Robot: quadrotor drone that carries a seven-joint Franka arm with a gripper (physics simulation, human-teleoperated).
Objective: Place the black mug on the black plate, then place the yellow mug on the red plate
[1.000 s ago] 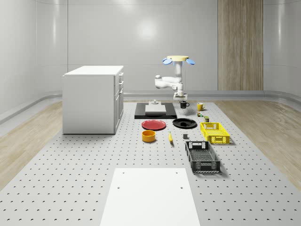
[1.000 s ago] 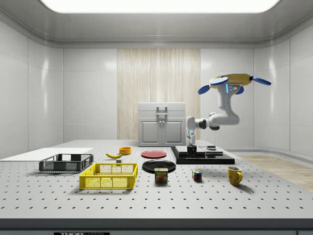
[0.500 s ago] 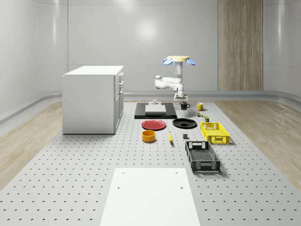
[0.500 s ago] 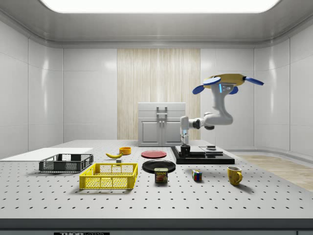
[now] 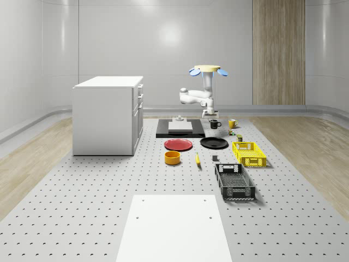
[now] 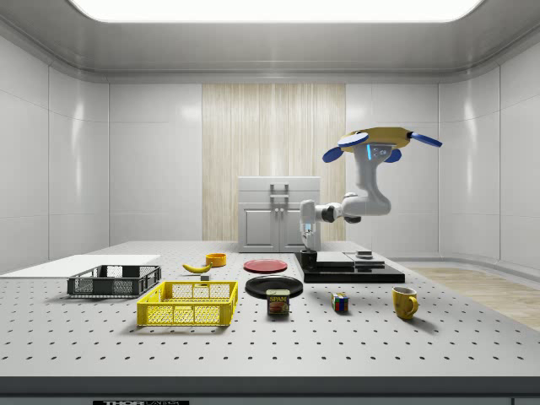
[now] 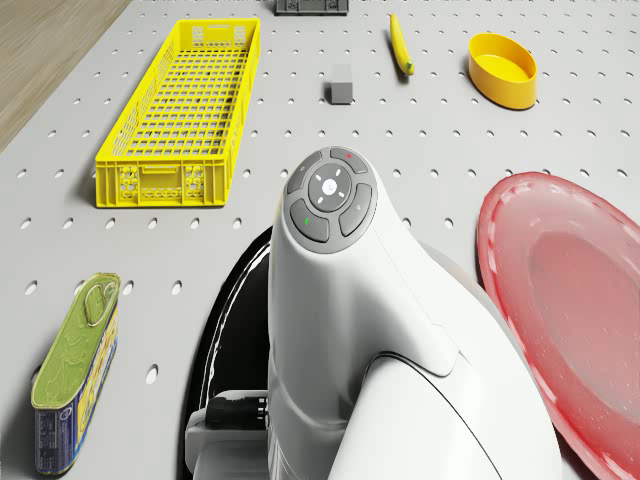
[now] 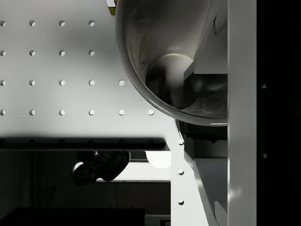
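Note:
The black mug (image 5: 215, 124) (image 6: 310, 256) hangs low over the table with my gripper (image 5: 209, 117) (image 6: 309, 246) shut on its rim. In the wrist view one finger (image 8: 203, 44) reaches inside the mug (image 8: 160, 70) and the other lies outside its wall. The black plate (image 5: 214, 143) (image 6: 274, 286) (image 7: 214, 340) lies just short of the mug, toward the table's front. Beside it lies the red plate (image 5: 179, 144) (image 7: 570, 300). The yellow mug (image 5: 232, 123) (image 6: 405, 302) stands to the whole-scene view's right. The drone (image 5: 207, 69) (image 6: 375, 142) hovers above the mug.
A black slab (image 5: 180, 129) carrying a grey block sits behind the red plate, and a white cabinet (image 5: 108, 114) stands at the whole-scene view's left. A yellow crate (image 7: 180, 110), a can (image 7: 75, 370), a banana (image 7: 400, 45), a yellow bowl (image 7: 503, 70) and a black crate (image 5: 234, 182) lie nearby.
The drone, arm and held black mug have shifted toward the side view's left, closer to the black plate. Everything else stays put.

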